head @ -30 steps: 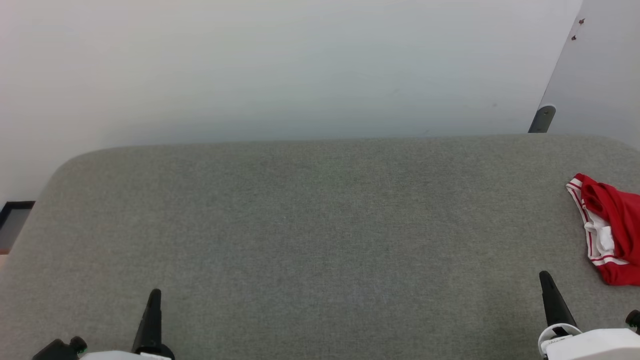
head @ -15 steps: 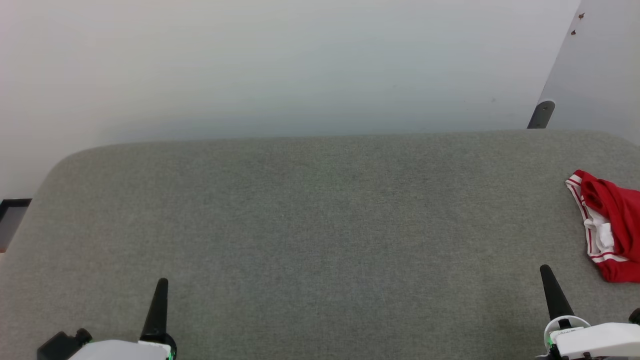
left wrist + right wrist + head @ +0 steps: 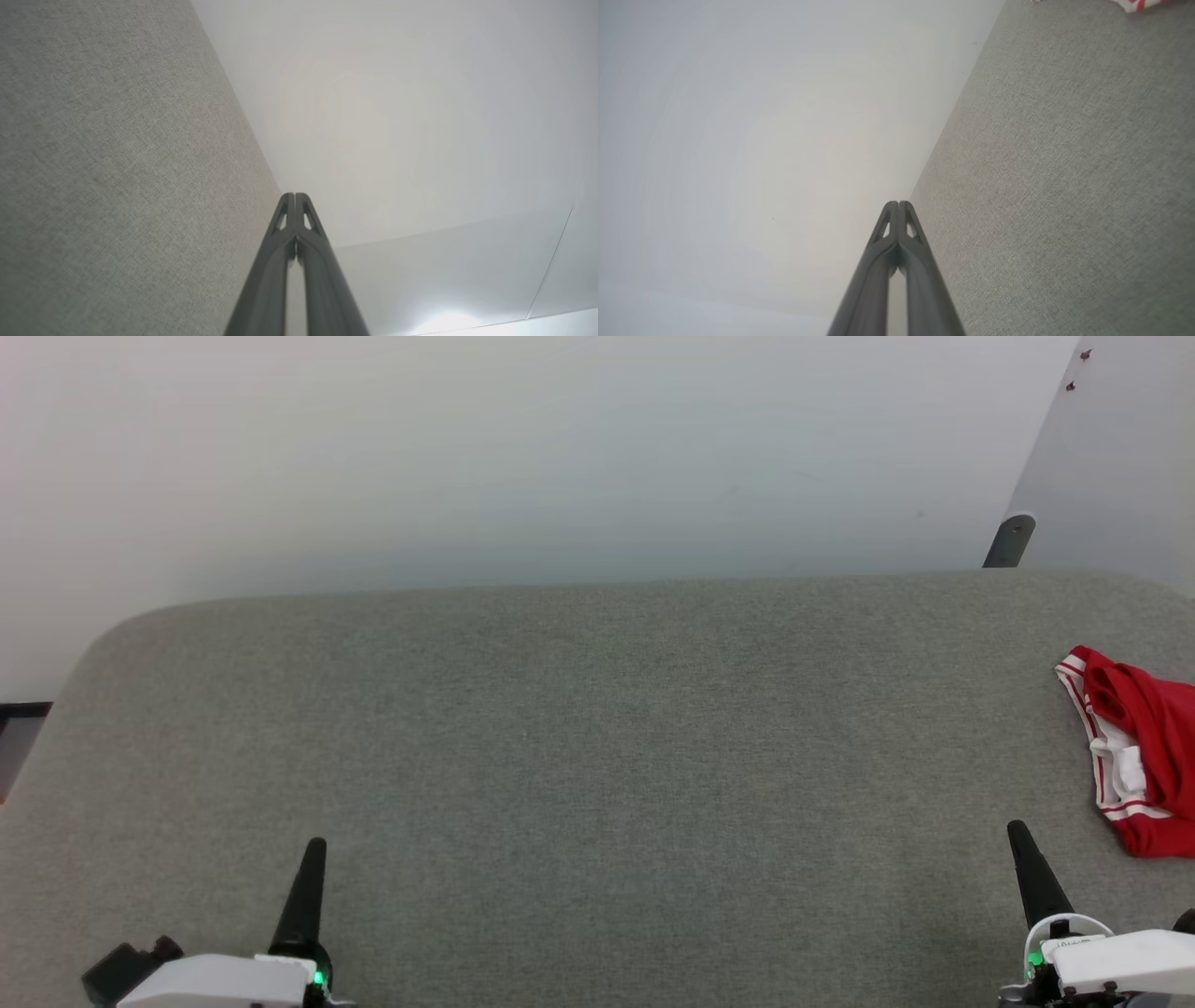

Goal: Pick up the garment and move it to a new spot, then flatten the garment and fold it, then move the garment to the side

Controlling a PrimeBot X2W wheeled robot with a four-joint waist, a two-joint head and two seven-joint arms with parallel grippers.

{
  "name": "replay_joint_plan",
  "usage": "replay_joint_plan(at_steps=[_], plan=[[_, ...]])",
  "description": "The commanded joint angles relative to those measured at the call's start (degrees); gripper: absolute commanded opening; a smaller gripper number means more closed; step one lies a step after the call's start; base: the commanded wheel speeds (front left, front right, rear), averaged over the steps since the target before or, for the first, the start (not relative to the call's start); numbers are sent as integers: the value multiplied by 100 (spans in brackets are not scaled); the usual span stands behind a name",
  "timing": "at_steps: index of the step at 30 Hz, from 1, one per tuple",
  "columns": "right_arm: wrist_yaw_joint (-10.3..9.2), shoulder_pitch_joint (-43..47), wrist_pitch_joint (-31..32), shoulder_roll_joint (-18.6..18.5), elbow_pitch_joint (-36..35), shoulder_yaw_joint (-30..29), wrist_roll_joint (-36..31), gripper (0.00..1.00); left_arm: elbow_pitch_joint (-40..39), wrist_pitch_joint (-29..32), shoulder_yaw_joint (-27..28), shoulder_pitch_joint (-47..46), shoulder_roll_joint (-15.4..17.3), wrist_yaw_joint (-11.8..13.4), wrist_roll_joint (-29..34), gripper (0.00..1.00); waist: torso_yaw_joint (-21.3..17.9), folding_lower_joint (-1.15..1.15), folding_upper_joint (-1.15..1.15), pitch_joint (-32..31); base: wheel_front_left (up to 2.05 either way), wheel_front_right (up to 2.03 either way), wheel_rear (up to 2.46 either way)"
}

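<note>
Grey surface (image 3: 597, 756); garment (image 3: 1144, 747) lies right of right fingers (image 3: 1029, 873)

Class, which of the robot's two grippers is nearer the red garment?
The right gripper, at the lower right: the garment lies close by, to its right. The left gripper is far across the grey surface.

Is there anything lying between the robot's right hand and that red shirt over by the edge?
Nothing visible. The right hand, closed, sits near the front of the grey fabric surface. The crumpled red shirt lies a little beyond it, further right, partly cut off by the edge of the head view. Between them is just bare grey fabric.
</note>
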Motion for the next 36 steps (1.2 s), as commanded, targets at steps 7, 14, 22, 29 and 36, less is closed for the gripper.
replay_joint_plan(at_steps=[7, 14, 22, 29, 36], plan=[[-1, -175, 102, 22, 0, -50, 434, 0, 22, 109, 0, -188, -30, -15, -393, 0, -14, 0, 0, 33, 0, 0, 0], [-1, -218, 197, 40, 17, -80, 770, 0, 56, 198, -4, -260, -67, -16, -685, 0, -26, 0, 0, 64, 0, 0, 0], [0, -258, 282, 61, 39, -108, 1131, 0, 94, 292, -8, -337, -104, -17, -999, 0, -40, 0, 0, 99, 0, 0, 0], [0, -302, 356, 78, 57, -128, 1423, 0, 128, 361, -10, -410, -136, -18, -1256, 0, -53, 0, 0, 130, 0, 0, 0], [0, -351, 429, 95, 75, -150, 1727, 0, 159, 442, -12, -471, -166, -19, -1512, 0, -66, 0, 0, 161, 0, 0, 0]])
